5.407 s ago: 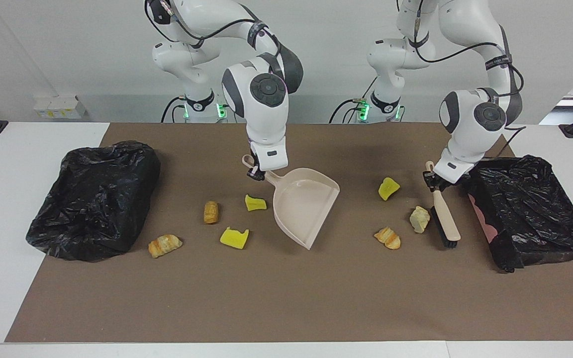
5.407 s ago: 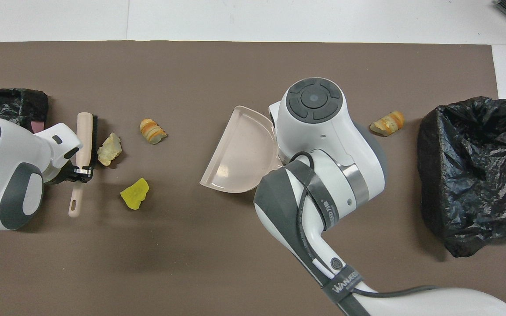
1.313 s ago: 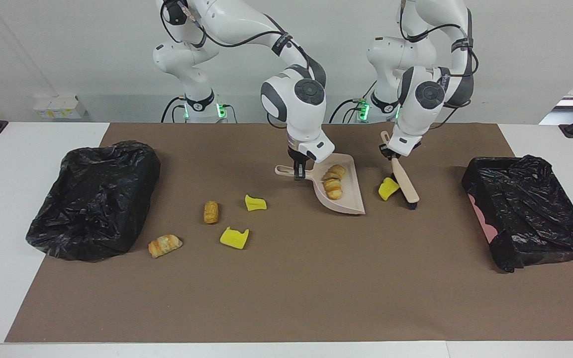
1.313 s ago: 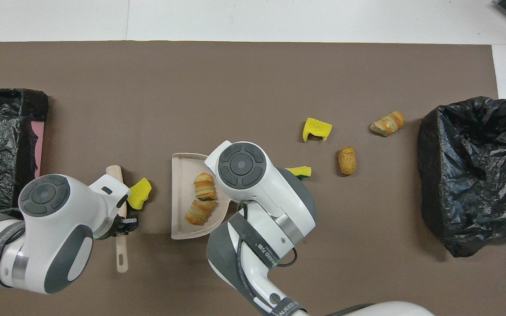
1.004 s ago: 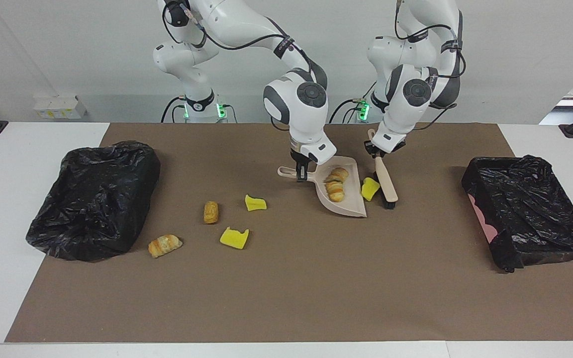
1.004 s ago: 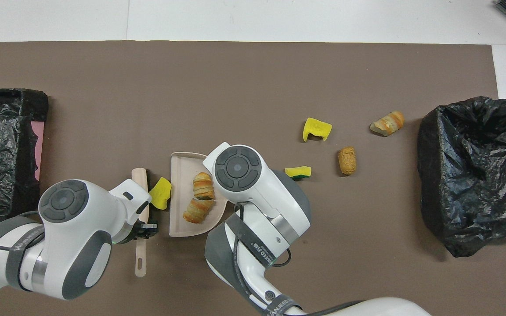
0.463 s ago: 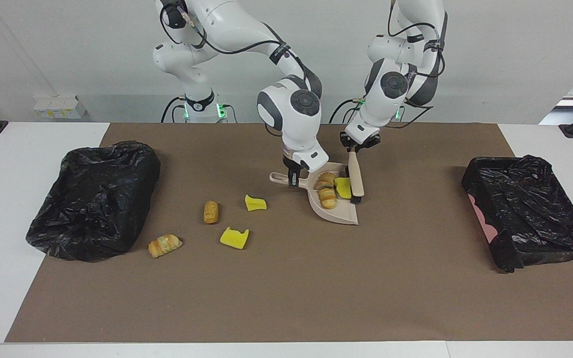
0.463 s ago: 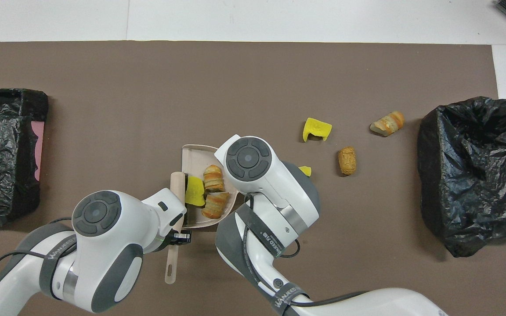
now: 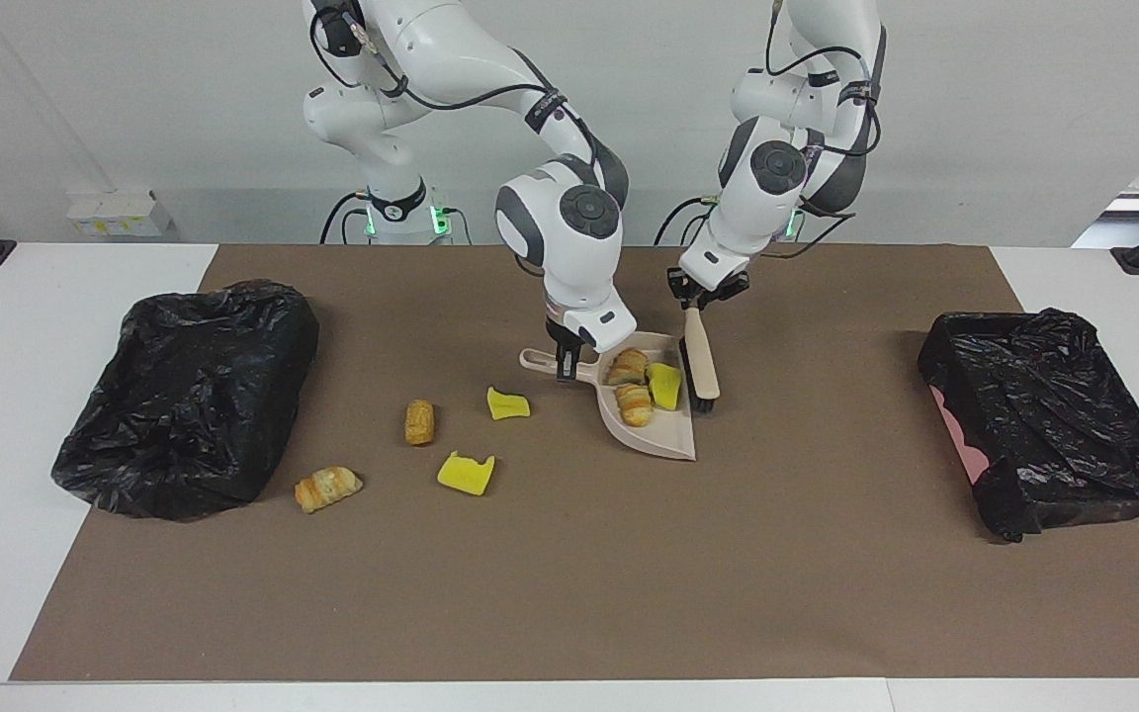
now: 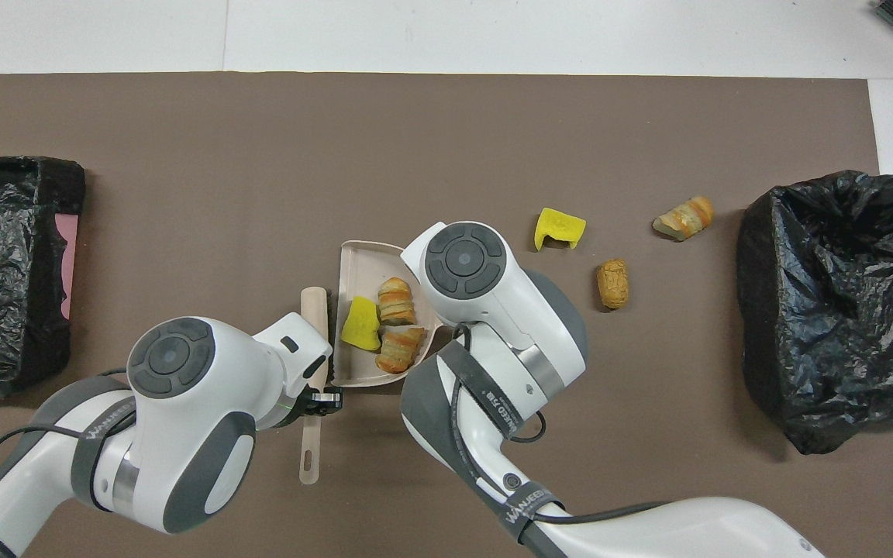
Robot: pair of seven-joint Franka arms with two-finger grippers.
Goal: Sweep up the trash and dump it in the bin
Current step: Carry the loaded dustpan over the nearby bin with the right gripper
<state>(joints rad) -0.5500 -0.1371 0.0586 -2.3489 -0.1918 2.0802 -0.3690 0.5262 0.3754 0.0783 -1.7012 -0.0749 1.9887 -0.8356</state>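
Note:
My right gripper (image 9: 566, 362) is shut on the handle of the beige dustpan (image 9: 657, 435), which is low on the brown mat; the arm hides the gripper in the overhead view. In the pan (image 10: 356, 267) lie two golden-brown rolls (image 9: 627, 367) (image 9: 635, 403) and a yellow foam chunk (image 9: 665, 386). My left gripper (image 9: 697, 296) is shut on the brush (image 9: 701, 362), whose bristles stand at the pan's open edge. On the mat lie two yellow foam chunks (image 9: 507, 403) (image 9: 466, 473), a roll (image 9: 418, 422) and a croissant (image 9: 328, 488). No pale beige lump shows.
A black bag-lined bin (image 9: 184, 396) stands at the right arm's end of the mat, near the loose trash. Another black-lined bin (image 9: 1054, 425) stands at the left arm's end. The brown mat (image 9: 569, 593) is bare in its part farthest from the robots.
The brush has swept two rolls and then the yellow chunk into the dustpan. In the last half second pan and brush shifted slightly toward the right arm's end.

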